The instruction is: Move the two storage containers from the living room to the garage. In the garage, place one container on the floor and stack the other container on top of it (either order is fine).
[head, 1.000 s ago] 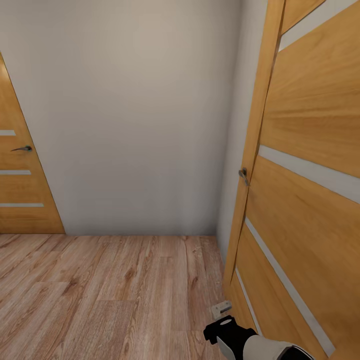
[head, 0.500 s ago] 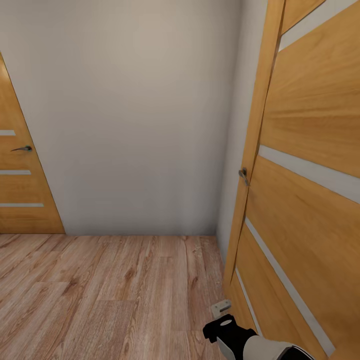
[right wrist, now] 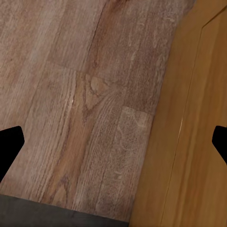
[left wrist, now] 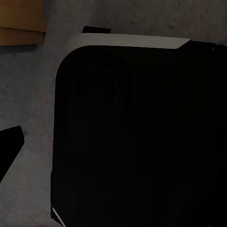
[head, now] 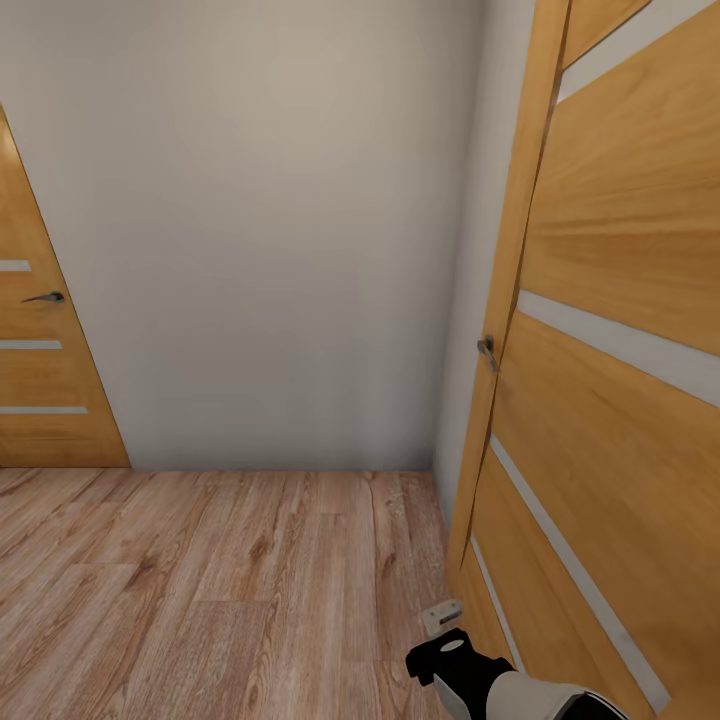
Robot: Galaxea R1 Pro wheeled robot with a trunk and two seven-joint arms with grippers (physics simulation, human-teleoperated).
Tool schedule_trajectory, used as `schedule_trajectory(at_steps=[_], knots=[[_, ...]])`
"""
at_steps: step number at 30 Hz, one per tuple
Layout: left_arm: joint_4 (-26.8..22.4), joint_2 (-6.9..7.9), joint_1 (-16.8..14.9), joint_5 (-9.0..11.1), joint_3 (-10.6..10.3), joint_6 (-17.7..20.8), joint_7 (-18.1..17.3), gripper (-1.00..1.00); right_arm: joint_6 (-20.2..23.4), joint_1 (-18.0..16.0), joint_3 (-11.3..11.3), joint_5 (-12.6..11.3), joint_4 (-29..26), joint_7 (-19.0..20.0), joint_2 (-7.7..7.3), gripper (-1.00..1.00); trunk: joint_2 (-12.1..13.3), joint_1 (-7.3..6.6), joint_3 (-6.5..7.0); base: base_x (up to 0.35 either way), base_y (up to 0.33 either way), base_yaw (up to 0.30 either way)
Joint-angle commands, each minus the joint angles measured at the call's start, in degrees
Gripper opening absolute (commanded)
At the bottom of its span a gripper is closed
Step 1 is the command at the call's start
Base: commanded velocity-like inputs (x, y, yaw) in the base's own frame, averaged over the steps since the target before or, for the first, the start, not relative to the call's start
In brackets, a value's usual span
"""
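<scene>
The two storage containers are out of view. My right arm (head: 480,680) reaches in low at the head view's bottom, beside an oak door. In the right wrist view the right gripper (right wrist: 113,151) is open and empty, its dark fingertips (right wrist: 9,146) far apart over light wood-plank floor (right wrist: 80,94). In the left wrist view the left gripper (left wrist: 113,151) hangs open and holds nothing. One fingertip (left wrist: 9,144) shows at the edge, in front of my dark body (left wrist: 132,142) and mottled grey concrete floor (left wrist: 28,94).
A plain pale wall (head: 270,230) closes the space ahead. An open oak door (head: 610,400) with frosted strips and a handle (head: 487,350) stands close on the right. Another oak door (head: 35,370) is at the far left. Wood-plank floor (head: 200,590) lies between them.
</scene>
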Motion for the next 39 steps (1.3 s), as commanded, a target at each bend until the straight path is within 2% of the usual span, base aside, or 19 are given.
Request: schedule_trajectory(at_steps=[1, 4, 5, 7, 14, 28, 36, 37, 39], knots=[[0.0, -0.01, 0.0, 0.6, 0.0, 0.0, 0.1, 1.00, 0.1, 0.2, 0.5, -0.5, 0.1, -0.1, 0.04, 1.00, 0.0, 0.00, -0.06, 0.000, 0.000, 0.000], [0.0, -0.01, 0.0, 0.6, 0.0, 0.0, 0.1, 1.00, -0.2, 1.8, 0.5, -0.4, 0.1, 0.1, 0.04, 1.00, 0.0, 0.00, -0.06, 0.000, 0.000, 0.000], [0.0, -0.01, 0.0, 0.6, 0.0, 0.0, 0.1, 1.00, -1.8, 3.0, 0.5, -0.5, 0.1, 0.1, 0.04, 1.00, 0.0, 0.00, -0.06, 0.000, 0.000, 0.000], [0.0, -0.01, 0.0, 0.6, 0.0, 0.0, 0.1, 1.00, -2.1, 3.2, 0.5, -0.4, 0.1, 0.1, 0.04, 1.00, 0.0, 0.00, -0.06, 0.000, 0.000, 0.000], [0.0, 0.00, 0.0, 0.7, 0.0, 0.0, 0.1, 1.00, -2.6, 4.7, 0.5, -0.4, 0.1, 0.2, -1.65, 1.00, 0.0, 0.00, -0.06, 0.000, 0.000, 0.000], [0.0, 0.00, 0.0, 0.7, 0.0, 0.0, 0.1, 1.00, -5.4, 8.7, 0.5, -0.3, 0.1, 0.2, -3.22, 1.00, 0.0, 0.00, -0.06, 0.000, 0.000, 0.000], [0.0, 0.07, 0.0, 0.7, 0.0, 0.0, 0.1, 1.00, -8.3, 13.3, 0.5, -0.3, 0.1, 0.2, -6.07, 1.00, 0.0, 0.00, -0.06, 0.000, 0.000, 0.000], [0.0, 0.07, 0.0, 0.7, 0.0, 0.0, 0.1, 1.00, -8.9, 14.5, 0.5, -0.3, 0.1, 0.2, -6.89, 1.00, 0.0, 0.00, -0.06, 0.000, 0.000, 0.000], [0.0, 0.07, 0.0, 0.7, 0.0, 0.0, 0.1, 1.00, -9.3, 14.9, 0.5, -0.3, 0.1, 0.2, -7.41, 1.00, 0.0, 0.00, -0.06, 0.000, 0.000, 0.000]])
